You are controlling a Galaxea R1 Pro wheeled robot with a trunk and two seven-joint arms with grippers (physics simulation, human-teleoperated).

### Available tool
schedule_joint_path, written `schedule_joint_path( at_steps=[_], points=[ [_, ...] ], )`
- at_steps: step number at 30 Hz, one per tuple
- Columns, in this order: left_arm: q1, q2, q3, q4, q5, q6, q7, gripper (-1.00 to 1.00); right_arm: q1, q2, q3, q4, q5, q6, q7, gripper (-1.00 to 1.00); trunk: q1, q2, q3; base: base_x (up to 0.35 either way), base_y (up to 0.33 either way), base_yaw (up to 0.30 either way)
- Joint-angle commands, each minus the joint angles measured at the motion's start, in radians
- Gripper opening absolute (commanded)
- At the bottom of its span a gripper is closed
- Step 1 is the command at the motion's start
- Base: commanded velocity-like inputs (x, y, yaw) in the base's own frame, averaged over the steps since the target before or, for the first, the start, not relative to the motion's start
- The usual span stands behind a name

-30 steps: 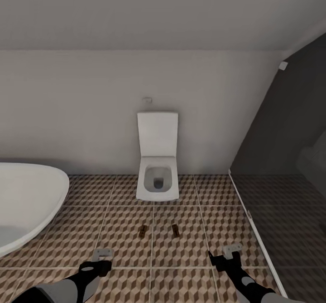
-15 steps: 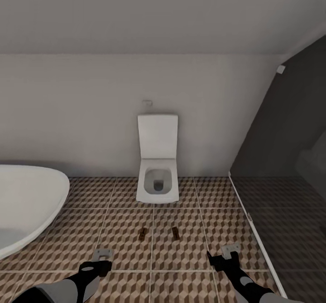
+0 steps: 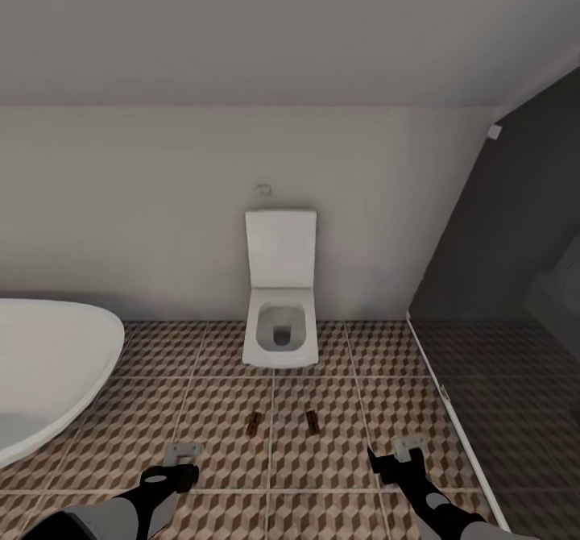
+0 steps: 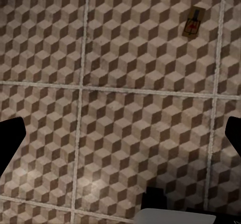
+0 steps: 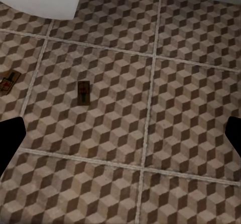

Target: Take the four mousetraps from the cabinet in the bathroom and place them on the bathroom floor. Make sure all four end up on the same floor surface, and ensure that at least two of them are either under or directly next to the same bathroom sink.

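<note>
- Both grippers, left (image 3: 182,453) and right (image 3: 407,448), hang spread wide over the bathroom floor (image 3: 338,451), holding and touching nothing.
- Cube-patterned brown and cream tiles, pale grout; a square white toilet (image 3: 280,338).
- Two flat wooden mousetraps (image 3: 254,423) (image 3: 312,421) lie ahead, between the grippers and the toilet.

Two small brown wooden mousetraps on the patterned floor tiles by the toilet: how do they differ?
The left mousetrap lies slightly slanted and left of the pale grout line; the right mousetrap lies straighter and right of it. In the right wrist view the left one shows red, the right one looks darker. Both lie flat, apart, before the white toilet.
</note>
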Motion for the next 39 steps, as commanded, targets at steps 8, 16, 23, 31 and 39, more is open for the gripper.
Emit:
schedule_joint_path(
  at_steps=[8,16,23,31,39],
  points=[
    [-0.001,-0.001,-0.006,0.003,0.004,-0.005,0.0,1.0,-0.001,0.0,0.007,0.001,-0.01,-0.003,0.003,1.0,0.001,-0.002,0.011,0.0,0.0,0.0],
    [-0.001,-0.001,-0.006,0.003,0.004,-0.005,0.0,1.0,-0.001,0.0,0.008,0.001,-0.01,-0.003,0.003,1.0,0.001,-0.002,0.024,0.0,0.0,0.0],
    [-0.001,-0.001,-0.006,0.003,0.004,-0.005,0.0,1.0,-0.001,0.002,0.007,0.001,-0.01,-0.003,0.003,1.0,0.001,-0.002,0.034,0.0,0.0,0.0],
    [-0.001,-0.001,-0.006,0.003,0.004,-0.005,0.0,1.0,-0.001,0.007,0.007,0.001,-0.01,-0.003,0.003,1.0,0.001,-0.002,0.039,0.0,0.0,0.0],
    [-0.001,-0.001,-0.006,0.003,0.004,-0.005,0.0,1.0,-0.001,0.012,0.007,0.001,-0.01,-0.003,0.003,1.0,0.001,-0.002,0.049,0.0,0.0,0.0]
  ],
)
